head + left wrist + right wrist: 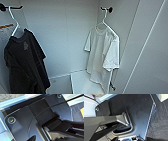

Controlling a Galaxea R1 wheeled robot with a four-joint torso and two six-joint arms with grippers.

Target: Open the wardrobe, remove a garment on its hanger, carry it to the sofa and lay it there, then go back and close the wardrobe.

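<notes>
The wardrobe (62,32) stands open in the head view, its white interior facing me. The garment (103,53), a white short-sleeved T-shirt, hangs inside on the right on its pale hanger (103,21), whose hook sits on a dark peg (108,9) near the top. A black shirt (23,65) hangs on the left on a white hanger (13,22). The sofa is out of view. The wrist views show dark robot parts, and I cannot make out any fingers.
The open right door (150,55) slants across the right side of the head view. A white shelf or floor panel (82,82) lies below the white T-shirt. Grey carpet (160,121) is seen in the right wrist view.
</notes>
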